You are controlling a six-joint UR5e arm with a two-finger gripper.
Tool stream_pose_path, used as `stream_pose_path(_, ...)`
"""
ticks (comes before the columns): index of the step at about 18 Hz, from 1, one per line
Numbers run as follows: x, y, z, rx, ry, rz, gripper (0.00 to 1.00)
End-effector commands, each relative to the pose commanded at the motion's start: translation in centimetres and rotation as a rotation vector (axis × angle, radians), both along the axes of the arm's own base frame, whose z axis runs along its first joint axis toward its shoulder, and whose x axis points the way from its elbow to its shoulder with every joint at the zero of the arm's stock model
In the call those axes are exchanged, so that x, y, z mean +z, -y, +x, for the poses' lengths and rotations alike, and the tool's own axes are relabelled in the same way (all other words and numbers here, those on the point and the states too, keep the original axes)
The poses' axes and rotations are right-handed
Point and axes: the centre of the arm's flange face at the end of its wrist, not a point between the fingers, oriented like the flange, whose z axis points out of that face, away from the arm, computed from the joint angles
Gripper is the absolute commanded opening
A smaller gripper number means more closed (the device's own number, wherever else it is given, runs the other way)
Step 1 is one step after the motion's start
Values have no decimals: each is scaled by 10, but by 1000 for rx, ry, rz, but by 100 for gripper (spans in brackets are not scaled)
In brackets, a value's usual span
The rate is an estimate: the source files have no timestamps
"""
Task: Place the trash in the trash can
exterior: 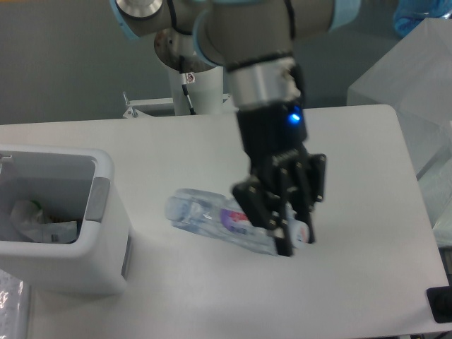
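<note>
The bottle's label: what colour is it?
Purple-red on the clear bottle, partly hidden by the hand; the fixed camera is the only view.

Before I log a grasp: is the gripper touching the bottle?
Cannot tell. In the camera view the gripper straddles the bottle near its label end, but the fingers hide any contact or gap.

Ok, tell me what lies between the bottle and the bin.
Nothing: in the camera view, only bare table separates the bottle from the bin.
</note>
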Motion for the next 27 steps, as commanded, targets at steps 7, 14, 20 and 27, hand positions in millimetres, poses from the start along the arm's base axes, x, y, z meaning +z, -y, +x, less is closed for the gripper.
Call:
stream_pose_path(7,26,-14,73,-104,-29,25,32)
stream_pose_path(14,-3,-58,144,-255,-27,-29,32)
stream_pose_path(20,-43,-79,177,-318,9,-89,32)
stream_pose_path(27,-70,-88,194,-348,36,-129,35)
